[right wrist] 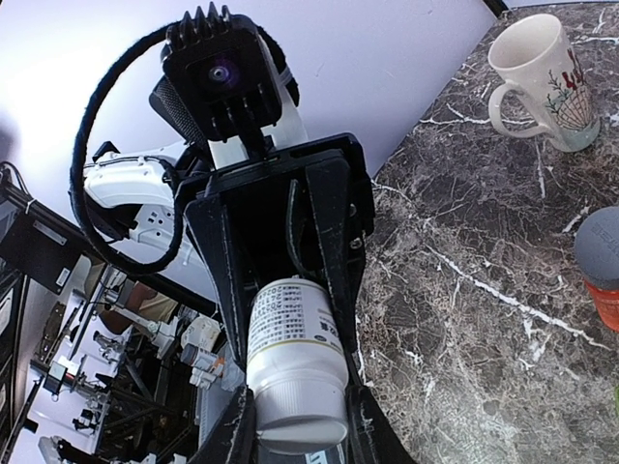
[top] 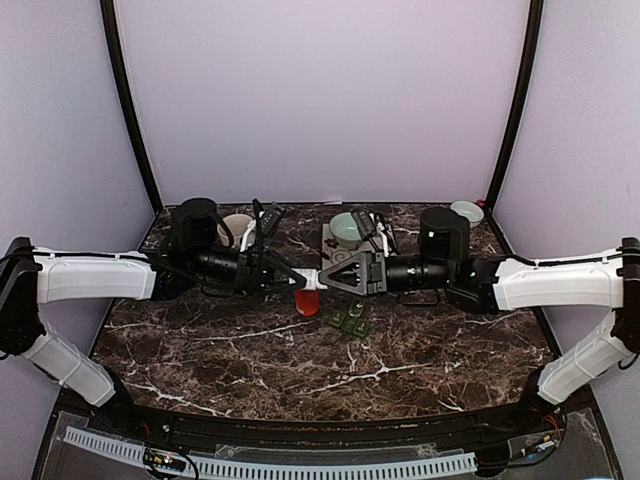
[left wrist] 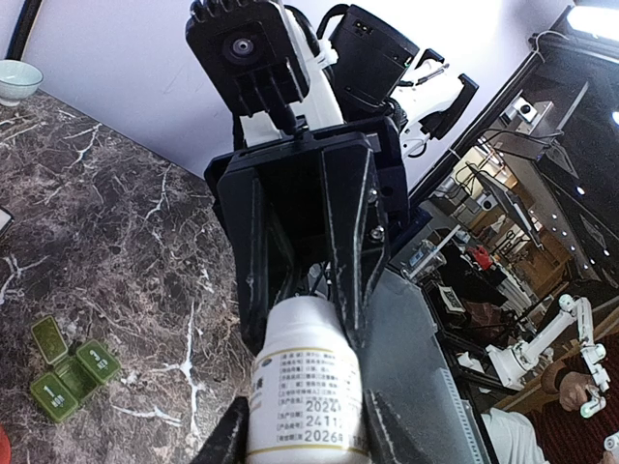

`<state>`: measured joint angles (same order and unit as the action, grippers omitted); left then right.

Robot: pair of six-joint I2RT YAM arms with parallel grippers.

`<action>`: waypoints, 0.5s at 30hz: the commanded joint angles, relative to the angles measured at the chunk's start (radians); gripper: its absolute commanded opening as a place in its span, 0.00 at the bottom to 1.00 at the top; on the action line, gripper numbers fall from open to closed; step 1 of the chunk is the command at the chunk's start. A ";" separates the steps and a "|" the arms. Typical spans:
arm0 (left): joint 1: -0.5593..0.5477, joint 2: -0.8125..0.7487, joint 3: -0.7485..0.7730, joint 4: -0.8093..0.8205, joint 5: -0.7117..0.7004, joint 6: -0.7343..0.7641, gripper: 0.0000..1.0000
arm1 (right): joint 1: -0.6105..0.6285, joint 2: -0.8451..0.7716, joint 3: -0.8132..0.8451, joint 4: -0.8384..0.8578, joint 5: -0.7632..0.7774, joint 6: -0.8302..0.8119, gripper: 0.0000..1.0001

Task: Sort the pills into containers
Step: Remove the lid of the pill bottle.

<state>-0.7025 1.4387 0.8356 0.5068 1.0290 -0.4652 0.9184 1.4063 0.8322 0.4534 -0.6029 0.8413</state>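
Note:
A white pill bottle [left wrist: 308, 387] with a printed label hangs level above the table's middle [top: 308, 281], between both arms. My left gripper [left wrist: 305, 425] is shut on the bottle's body. My right gripper [right wrist: 295, 425] faces it from the other side, its fingers pressed against the ribbed white cap [right wrist: 298, 411]. The containers [top: 350, 322], a small dark green strip of joined square compartments [left wrist: 70, 372], lie on the marble just below and right of the bottle. No loose pills show.
A red-orange bottle with a grey lid [top: 307, 302] stands under the grippers [right wrist: 602, 266]. A beige mug [top: 237, 228] sits at the back left [right wrist: 542, 82]. Pale green bowls stand at the back centre [top: 345, 228] and back right [top: 466, 210].

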 commanded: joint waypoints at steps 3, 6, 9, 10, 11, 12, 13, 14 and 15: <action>0.010 -0.009 0.063 0.053 0.068 -0.083 0.00 | 0.025 -0.006 0.073 -0.033 -0.050 -0.099 0.00; 0.010 -0.029 0.085 0.055 0.104 -0.138 0.00 | 0.050 -0.023 0.128 -0.136 -0.027 -0.227 0.00; 0.009 -0.058 0.088 0.103 0.135 -0.227 0.00 | 0.091 -0.039 0.181 -0.253 0.010 -0.360 0.00; 0.010 -0.068 0.086 0.121 0.146 -0.256 0.00 | 0.105 -0.044 0.202 -0.291 0.036 -0.401 0.00; 0.010 -0.079 0.084 0.133 0.153 -0.281 0.00 | 0.120 -0.047 0.223 -0.335 0.063 -0.447 0.00; 0.010 -0.095 0.081 0.145 0.160 -0.303 0.00 | 0.132 -0.047 0.244 -0.373 0.088 -0.488 0.00; 0.010 -0.108 0.078 0.156 0.166 -0.325 0.00 | 0.144 -0.046 0.264 -0.409 0.111 -0.523 0.00; 0.011 -0.119 0.072 0.172 0.172 -0.347 0.00 | 0.155 -0.045 0.279 -0.436 0.133 -0.556 0.00; 0.010 -0.131 0.066 0.190 0.181 -0.372 0.00 | 0.167 -0.043 0.294 -0.458 0.159 -0.583 0.00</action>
<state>-0.6773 1.3804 0.8791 0.5518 1.1656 -0.7086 1.0084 1.3617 1.0512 0.1280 -0.5026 0.4744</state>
